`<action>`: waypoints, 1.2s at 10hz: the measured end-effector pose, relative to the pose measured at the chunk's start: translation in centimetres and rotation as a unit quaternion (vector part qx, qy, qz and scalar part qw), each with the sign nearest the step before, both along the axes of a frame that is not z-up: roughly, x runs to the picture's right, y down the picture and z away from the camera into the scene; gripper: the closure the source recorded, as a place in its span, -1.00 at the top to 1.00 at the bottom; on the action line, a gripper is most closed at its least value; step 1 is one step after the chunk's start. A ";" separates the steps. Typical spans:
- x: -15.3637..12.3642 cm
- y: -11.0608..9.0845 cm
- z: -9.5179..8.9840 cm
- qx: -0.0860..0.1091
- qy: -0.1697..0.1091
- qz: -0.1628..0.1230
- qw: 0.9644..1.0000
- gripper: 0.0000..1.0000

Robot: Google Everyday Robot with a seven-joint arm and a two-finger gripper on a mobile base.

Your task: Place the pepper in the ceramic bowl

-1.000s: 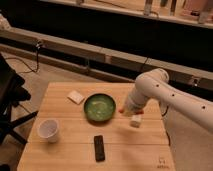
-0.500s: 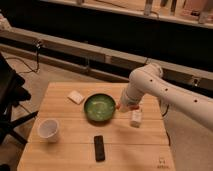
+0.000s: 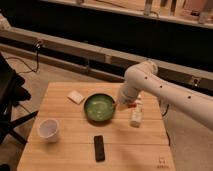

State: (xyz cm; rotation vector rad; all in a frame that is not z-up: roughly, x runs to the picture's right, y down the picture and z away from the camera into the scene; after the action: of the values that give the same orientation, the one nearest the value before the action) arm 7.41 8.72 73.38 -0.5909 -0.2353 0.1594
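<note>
The green ceramic bowl (image 3: 99,109) sits in the middle of the wooden table (image 3: 60,152). My white arm reaches in from the right. My gripper (image 3: 122,105) hangs near the bowl's right rim, well above the table. A short red-orange piece, the pepper (image 3: 130,105), shows at the gripper's end, and the gripper looks shut on it. Most of the pepper is hidden by the gripper. The bowl's inside looks bare.
A small white upright object (image 3: 136,118) stands right of the bowl, below the gripper. A white cup (image 3: 49,129) is at the front left. A black remote (image 3: 99,148) lies in front of the bowl. A pale flat block (image 3: 76,96) lies at the back left.
The gripper has moved left, from above the small white object to the bowl's right rim. The things on the table have not moved.
</note>
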 end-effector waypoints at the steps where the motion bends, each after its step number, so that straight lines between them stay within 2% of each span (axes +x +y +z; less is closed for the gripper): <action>1: 0.0 0.1 0.1 0.000 0.001 0.000 1.000 -0.79; 2: -0.3 0.0 0.2 0.001 0.002 0.001 1.000 -0.64; 3: -1.0 -0.1 0.3 0.000 0.002 0.000 1.000 -0.59; 7: -1.7 -0.2 0.6 0.003 0.001 -0.004 1.000 -0.59; 9: -1.9 -0.3 0.8 0.003 0.002 -0.005 1.000 -0.43; 12: -2.6 -0.5 1.1 0.005 0.003 -0.007 1.000 -0.41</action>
State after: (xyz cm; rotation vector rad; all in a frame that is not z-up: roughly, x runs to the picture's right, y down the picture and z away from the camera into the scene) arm 4.84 8.19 74.49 -0.5820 -0.2263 0.1454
